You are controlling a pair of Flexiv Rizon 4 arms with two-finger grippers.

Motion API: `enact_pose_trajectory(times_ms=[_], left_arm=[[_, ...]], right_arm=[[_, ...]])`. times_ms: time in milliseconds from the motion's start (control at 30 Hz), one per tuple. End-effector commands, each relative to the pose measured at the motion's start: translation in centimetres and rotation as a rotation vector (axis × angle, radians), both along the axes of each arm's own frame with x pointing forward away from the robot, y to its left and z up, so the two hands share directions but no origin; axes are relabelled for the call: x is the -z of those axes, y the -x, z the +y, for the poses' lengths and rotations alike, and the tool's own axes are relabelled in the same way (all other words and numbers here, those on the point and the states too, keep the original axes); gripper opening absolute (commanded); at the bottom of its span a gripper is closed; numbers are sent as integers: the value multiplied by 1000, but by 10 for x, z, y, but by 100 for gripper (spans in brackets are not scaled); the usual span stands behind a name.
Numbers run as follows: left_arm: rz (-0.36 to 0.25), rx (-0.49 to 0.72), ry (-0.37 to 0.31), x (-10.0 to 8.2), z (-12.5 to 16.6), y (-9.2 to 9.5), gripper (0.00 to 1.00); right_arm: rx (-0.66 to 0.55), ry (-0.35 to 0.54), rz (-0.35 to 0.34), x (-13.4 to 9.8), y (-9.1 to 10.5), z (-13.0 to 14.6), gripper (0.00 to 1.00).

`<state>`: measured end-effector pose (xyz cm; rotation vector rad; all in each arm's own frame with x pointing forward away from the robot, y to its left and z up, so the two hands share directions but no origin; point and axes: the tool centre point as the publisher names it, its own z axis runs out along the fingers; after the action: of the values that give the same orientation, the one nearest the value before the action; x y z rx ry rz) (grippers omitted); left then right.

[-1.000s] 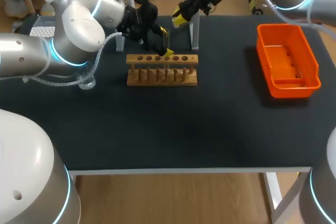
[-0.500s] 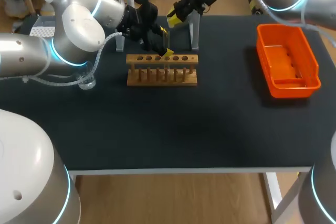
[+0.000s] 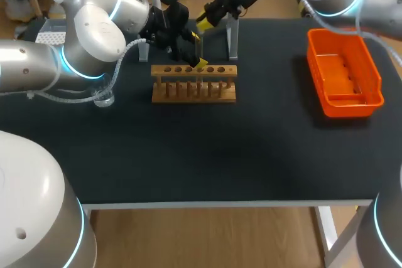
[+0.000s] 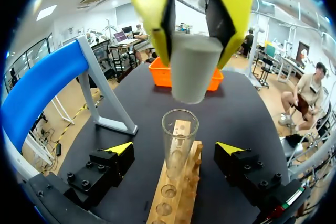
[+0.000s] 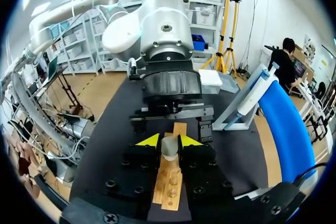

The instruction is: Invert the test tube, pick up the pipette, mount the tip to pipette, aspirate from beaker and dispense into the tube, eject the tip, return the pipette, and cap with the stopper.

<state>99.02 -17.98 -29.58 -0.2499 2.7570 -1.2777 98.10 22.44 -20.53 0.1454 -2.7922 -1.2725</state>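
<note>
A clear test tube (image 4: pixel 180 135) stands upright in the wooden rack (image 3: pixel 193 83), mouth up. My left gripper (image 4: pixel 176 149) is open, with one yellow tip on each side of the tube and neither touching it. Directly above the tube's mouth hangs a grey stopper (image 4: pixel 190 77), and my right gripper (image 4: pixel 191 59) is shut on it. From its own wrist camera the right gripper (image 5: pixel 169 141) pinches the stopper (image 5: pixel 169 149) over the rack (image 5: pixel 169 184). The pipette (image 5: pixel 252 95) rests on its blue stand (image 5: pixel 286 124) behind the rack. A glass beaker (image 3: pixel 103 97) sits left of the rack.
An orange bin (image 3: pixel 342 76) lies at the table's right. The stand's grey legs (image 3: pixel 233 37) rise just behind the rack, close to my right gripper (image 3: pixel 206 22). My left arm (image 3: pixel 94 29) fills the back-left corner.
My right gripper has carried the stopper leftward, towards the tube. My left arm and its open gripper have stayed still at the rack.
</note>
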Motion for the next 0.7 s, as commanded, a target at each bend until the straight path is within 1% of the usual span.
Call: enact_pose_trajectory(times_ms=[33,400,700], left_arm=[[4,1,-4,-1,0,-1,100],[4,1,-4,-1,0,-1,100],[4,1,-4,-1,0,-1,100]], right_arm=[[-1,2,5,3,-3,3,0],[0,-2,15,9,-6,8,0],[3,8,25,14,-6,6,0]])
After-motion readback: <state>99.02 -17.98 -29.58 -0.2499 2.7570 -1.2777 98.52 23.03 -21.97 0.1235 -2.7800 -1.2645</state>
